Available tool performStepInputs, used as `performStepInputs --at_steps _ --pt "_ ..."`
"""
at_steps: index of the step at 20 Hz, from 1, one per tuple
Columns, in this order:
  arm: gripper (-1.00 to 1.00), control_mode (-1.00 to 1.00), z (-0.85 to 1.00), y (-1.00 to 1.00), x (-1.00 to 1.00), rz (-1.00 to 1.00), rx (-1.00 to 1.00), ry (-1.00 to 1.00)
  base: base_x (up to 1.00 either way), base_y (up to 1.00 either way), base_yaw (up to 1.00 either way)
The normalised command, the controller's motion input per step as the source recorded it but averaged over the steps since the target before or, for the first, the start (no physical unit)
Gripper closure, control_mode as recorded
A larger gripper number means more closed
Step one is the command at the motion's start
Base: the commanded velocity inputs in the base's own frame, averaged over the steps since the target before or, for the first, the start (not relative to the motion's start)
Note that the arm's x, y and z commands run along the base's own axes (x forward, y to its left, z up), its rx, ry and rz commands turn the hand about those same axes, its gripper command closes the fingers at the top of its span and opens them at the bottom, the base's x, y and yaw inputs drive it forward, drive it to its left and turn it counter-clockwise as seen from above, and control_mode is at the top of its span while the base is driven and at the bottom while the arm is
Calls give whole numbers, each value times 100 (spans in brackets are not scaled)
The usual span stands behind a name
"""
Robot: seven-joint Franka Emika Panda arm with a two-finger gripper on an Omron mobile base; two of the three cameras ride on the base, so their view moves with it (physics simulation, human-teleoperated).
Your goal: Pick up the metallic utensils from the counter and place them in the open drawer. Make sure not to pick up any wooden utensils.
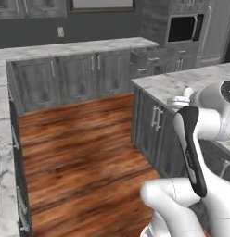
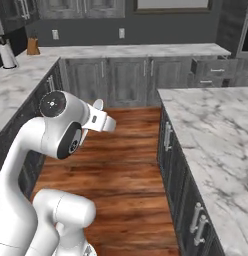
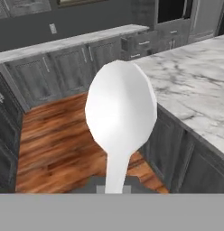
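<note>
One pale silvery spoon [image 3: 120, 115] is what I've got pinched by its handle, jaws pressed together on it, bowl straight ahead. Counter [image 3: 199, 85] lies beyond the jaws to one side, open drawer [image 3: 142, 41] far ahead.

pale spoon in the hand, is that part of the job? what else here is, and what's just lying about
Part of the job:
- pale silvery spoon, held in the shut hand
- white marble island counter
- open dark grey drawer

Just lying about:
- dark built-in oven
- white wall outlet
- tan knife block
- white paper towel roll
</note>
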Motion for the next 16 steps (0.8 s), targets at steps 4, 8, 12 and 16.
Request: performStepInputs --at_steps 4,8,12,16 --pt "100 100 0 0 0 0 0 0 100 58 -14" --pt "100 100 0 0 0 0 0 0 100 71 -17" --pt "100 100 0 0 0 0 0 0 100 63 -17" --pt "100 100 0 0 0 0 0 0 100 59 -18"
